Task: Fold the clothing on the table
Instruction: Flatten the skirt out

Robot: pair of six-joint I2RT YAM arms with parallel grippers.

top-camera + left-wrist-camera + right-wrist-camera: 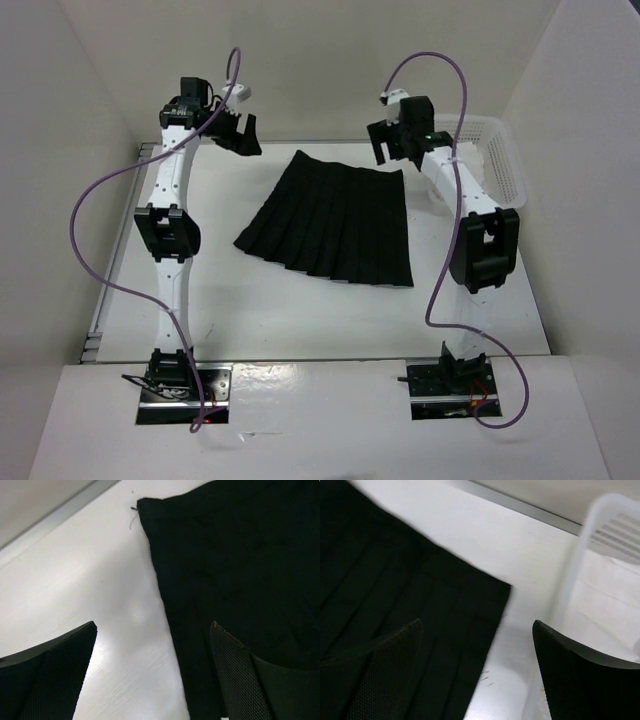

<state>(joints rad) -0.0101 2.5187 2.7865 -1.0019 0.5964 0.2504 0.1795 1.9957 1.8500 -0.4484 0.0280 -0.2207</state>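
Skirt (pixel 240 580) cropped in both wrist views, basket (pixel 580 560) cut off at right wrist view's edge

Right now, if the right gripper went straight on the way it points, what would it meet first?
Probably the black skirt, near its corner edge. The open right gripper aims just inside that edge, with bare table beside it and the basket off to the side. Depth is unclear.

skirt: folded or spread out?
Spread flat: the skirt lies on the table as one full trapezoid, pleats running unbroken waistband to hem, no doubled-over edge visible.
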